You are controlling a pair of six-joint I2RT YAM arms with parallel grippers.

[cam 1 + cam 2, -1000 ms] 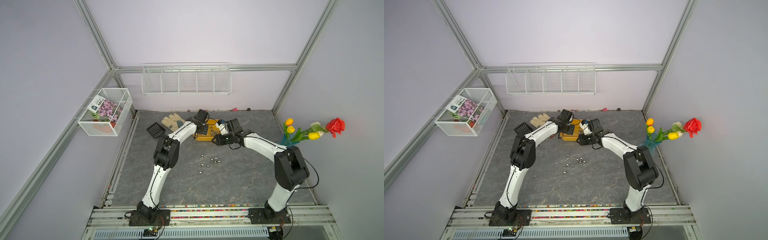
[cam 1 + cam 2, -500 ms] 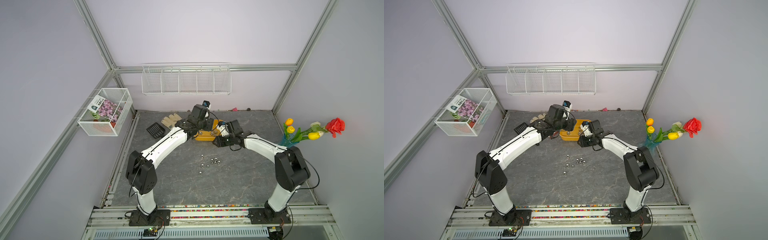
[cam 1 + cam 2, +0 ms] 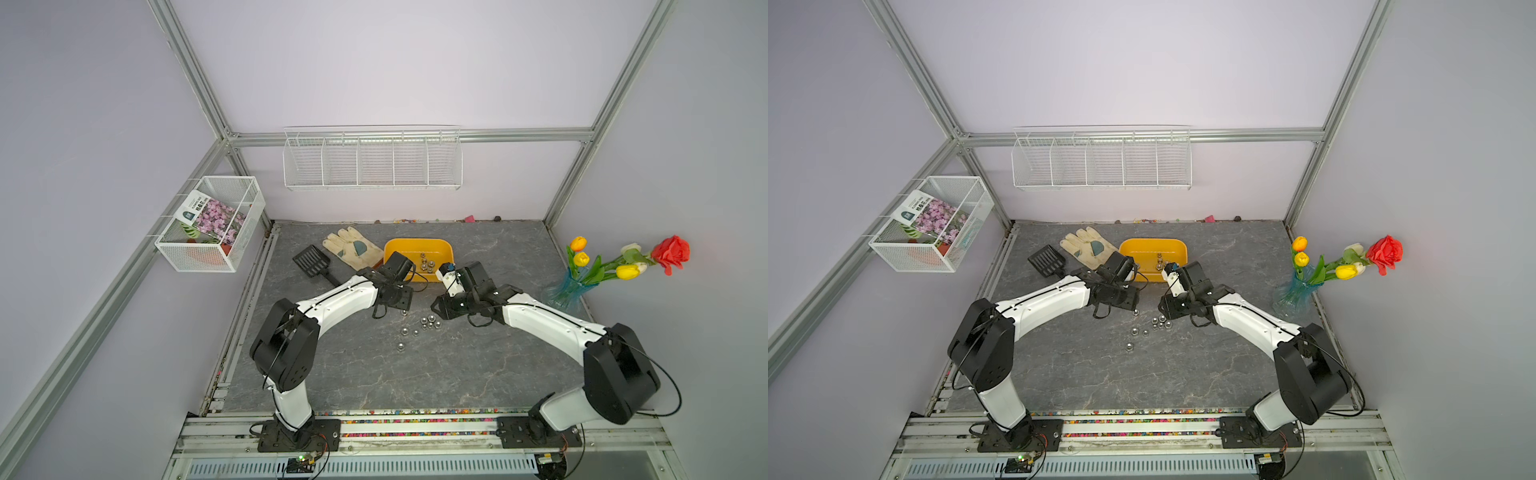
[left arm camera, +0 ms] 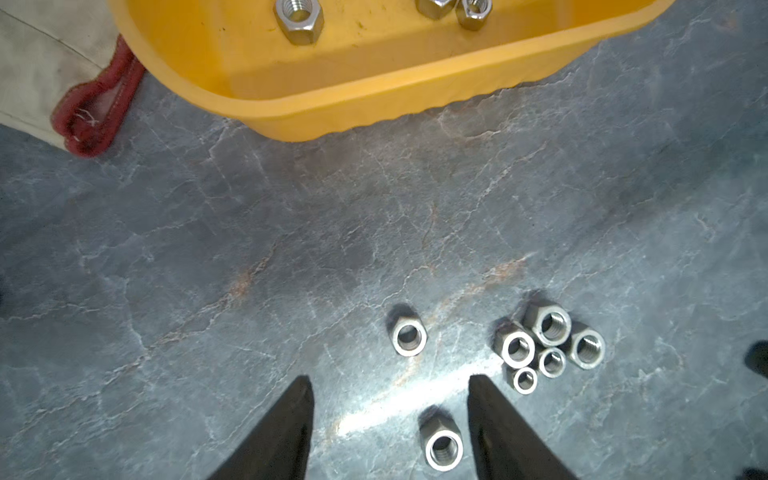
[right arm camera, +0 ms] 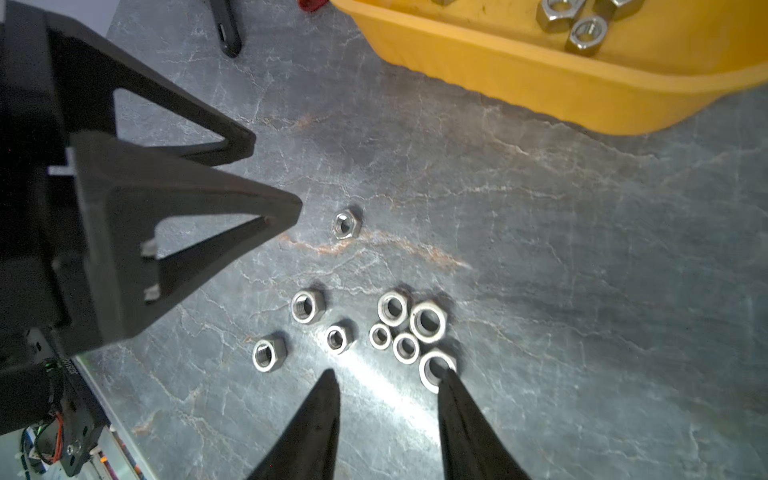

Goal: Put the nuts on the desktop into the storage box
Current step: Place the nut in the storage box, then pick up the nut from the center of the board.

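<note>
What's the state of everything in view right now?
nuts on table: loose, scattered
box: upright, holds several nuts
left gripper: open, empty
right gripper: open, empty
glove: lying flat
scoop: lying flat
vase: upright, holding flowers

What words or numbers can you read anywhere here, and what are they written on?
No text is clear enough to quote.
Flower packet in the white mesh basket: dark print on its white corner, too small to read.
Black robot part in the right wrist view: tiny pale print, too blurred to read.
Nuts, storage box, glove: no writing seen.
</note>
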